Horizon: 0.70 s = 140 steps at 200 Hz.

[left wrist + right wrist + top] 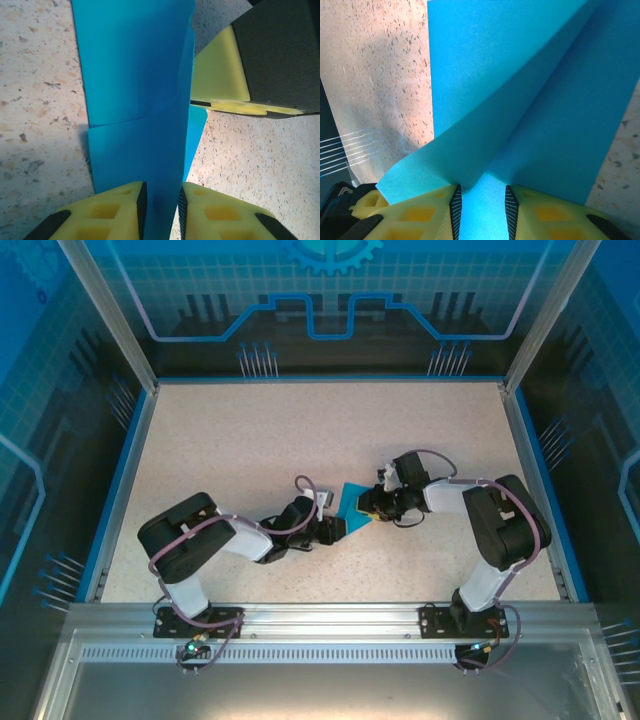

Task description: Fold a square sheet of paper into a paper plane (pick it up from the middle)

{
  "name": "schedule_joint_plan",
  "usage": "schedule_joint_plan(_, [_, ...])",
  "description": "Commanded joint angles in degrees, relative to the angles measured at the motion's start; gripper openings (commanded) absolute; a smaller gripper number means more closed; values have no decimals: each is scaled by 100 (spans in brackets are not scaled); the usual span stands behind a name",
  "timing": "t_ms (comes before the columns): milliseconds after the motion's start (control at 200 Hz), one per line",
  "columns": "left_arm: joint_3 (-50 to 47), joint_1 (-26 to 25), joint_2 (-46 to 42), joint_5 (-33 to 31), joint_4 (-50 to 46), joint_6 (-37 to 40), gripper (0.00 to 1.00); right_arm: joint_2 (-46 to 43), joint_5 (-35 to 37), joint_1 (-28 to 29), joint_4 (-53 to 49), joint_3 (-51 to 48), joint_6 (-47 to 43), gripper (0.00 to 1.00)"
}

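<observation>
The left gripper (pixel 161 200) has its jaws slightly parted, astride one end of the folded teal-blue paper sheet (pixel 135 75). The right gripper (pixel 482 200), its jaws likewise apart, straddles the opposite end, where a flap curls up. The sheet lies in the middle of the speckled table (pixel 250 450), between the two.
</observation>
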Motion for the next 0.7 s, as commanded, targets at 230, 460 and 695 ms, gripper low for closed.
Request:
schedule_joint_plan(230, [450, 119, 142, 158, -411, -90, 34, 300, 283, 134, -239, -3, -27, 40])
schedule_joint_plan(460, [466, 181, 218, 62, -616, -180, 33, 359, 432, 196, -385, 61, -49, 44])
schedule_joint_plan(695, [522, 215, 297, 105, -677, -213, 30, 407, 556, 240, -491, 93, -36, 47])
